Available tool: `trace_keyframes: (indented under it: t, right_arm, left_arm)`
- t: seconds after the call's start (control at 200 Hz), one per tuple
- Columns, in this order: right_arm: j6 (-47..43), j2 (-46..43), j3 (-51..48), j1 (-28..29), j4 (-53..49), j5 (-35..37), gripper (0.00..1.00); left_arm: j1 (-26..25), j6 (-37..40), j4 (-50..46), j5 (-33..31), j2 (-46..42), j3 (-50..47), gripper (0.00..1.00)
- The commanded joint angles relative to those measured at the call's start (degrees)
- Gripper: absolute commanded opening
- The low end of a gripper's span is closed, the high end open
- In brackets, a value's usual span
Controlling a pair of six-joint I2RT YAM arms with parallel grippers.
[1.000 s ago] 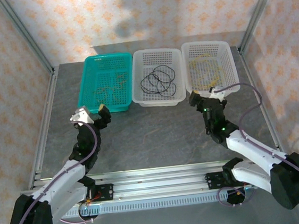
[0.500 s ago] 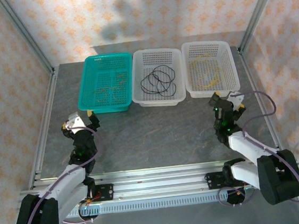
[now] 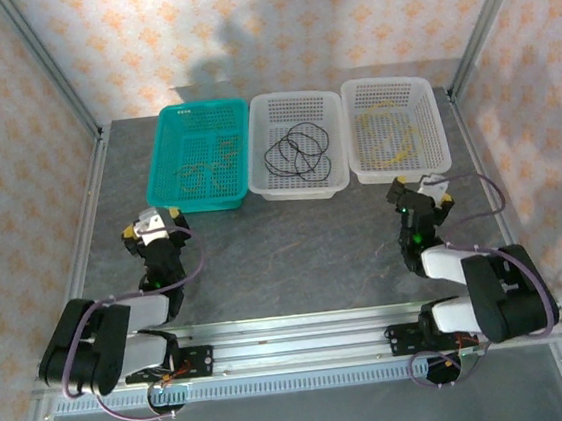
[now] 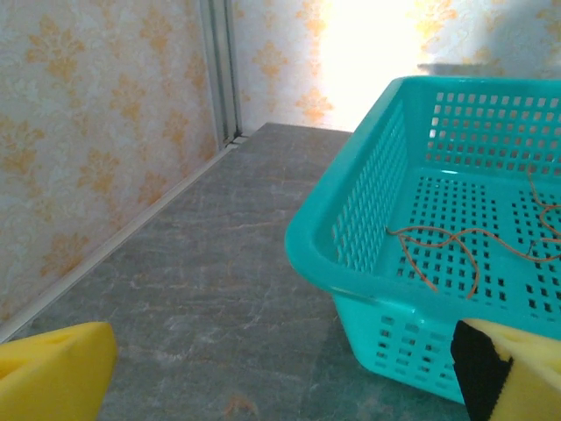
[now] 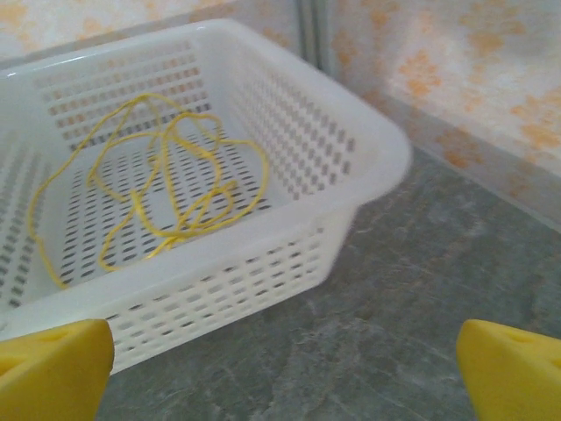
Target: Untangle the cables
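Three seemingly limp, featherlight strands: orange-brown cable (image 4: 431,237), black cable (image 3: 293,154), yellow cable (image 5: 197,213). I'd pinch each at a raised loop. Left claw (image 4: 280,386) and right claw (image 5: 282,373) gape wide, empty.

The perforated plastic basket (image 4: 368,210) on the left is teal and holds thin orange-brown wire (image 4: 412,233). The middle slotted white basket (image 3: 299,190) carries black cable loops (image 3: 295,152), and the right white basket (image 5: 289,114) bright yellow cable (image 5: 175,232). The stone-look table (image 3: 285,250) is mottled grey, and the walls (image 3: 292,28) seem cream with orange floral motifs.
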Motion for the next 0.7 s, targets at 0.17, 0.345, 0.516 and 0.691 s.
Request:
trace_keyframes:
  t: [0.17,0.345,0.516,0.691]
  right_arm:
    - [-7.5,4.5,0.9,-1.3,12.6,-8.6,1.00]
    - [-5.2,8.7,-1.0,-5.6,19.8,-12.9,1.00]
    - [-5.5,12.0,-2.4,-6.1,25.1,-14.8,1.00]
    - [-5.1,11.9,-2.3,-6.2,24.5,-14.3,1.00]
  left_arm:
    - [6.0,-1.1,20.0,12.2,7.9,-1.2,1.00]
    - [7.2,-1.8,27.1,13.9,14.0,-2.2,0.99]
    - [7.6,-2.0,23.6,14.8,14.2,-0.2,1.00]
    - [8.2,-2.7,12.4,15.3,14.3,5.4,1.00]
